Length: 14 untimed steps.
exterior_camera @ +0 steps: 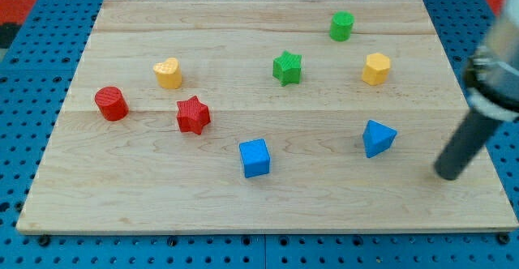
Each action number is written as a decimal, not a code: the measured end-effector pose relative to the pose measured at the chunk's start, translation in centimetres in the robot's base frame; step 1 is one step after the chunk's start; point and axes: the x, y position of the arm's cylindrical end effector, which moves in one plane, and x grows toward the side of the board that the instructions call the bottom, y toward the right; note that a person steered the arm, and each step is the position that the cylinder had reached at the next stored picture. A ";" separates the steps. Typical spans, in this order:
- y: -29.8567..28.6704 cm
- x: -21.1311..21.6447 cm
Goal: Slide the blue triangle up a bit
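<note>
My tip (447,174) is seen bare, nothing held, toward the view's lower right, apart from the blue triangle (378,138) up-left of it. The triangle, likely light, rigid and easily slid, should be pushed squarely at its lower edge.

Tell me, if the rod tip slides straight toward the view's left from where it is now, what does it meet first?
Probably the blue cube, not the blue triangle: my tip sits to its right and slightly lower, so it should just pass below it.
</note>
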 end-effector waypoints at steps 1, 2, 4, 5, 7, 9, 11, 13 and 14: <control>0.3 0.0; -4.7 0.5; -13.9 0.8; -13.9 0.8; -10.7 0.9; -4.7 0.9; -4.9 0.9; -10.7 1.1; -10.7 1.1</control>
